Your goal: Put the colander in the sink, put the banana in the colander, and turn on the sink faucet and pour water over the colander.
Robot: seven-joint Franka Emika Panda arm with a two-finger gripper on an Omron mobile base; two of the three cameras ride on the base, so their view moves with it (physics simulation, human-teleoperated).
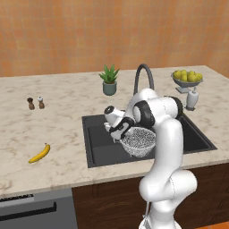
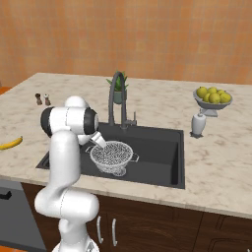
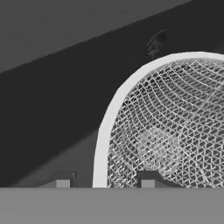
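Your fingers (image 3: pixel 104 183) straddle the rim of the colander (image 1: pixel 139 140), one tip outside the rim and one inside the mesh, open wide around it. In the hand view the white rim runs up between the two tips, with the mesh bowl spreading off to the right. The colander is in the sink (image 1: pixel 97 147), tilted, in the front part of the basin; from the base views you cannot tell whether its bottom touches the basin floor. In the right base view the colander (image 2: pixel 112 157) is just beside the arm's wrist, its small far handle pointing toward the basin's right side.

The banana (image 1: pixel 40 153) lies on the table (image 1: pixel 62 112) well to the left of the sink, near the front edge. The faucet (image 1: pixel 143 77) arches up behind the basin. A potted plant (image 1: pixel 109 79) stands just left of it, and a fruit bowl (image 1: pixel 187 80) sits at the back right.
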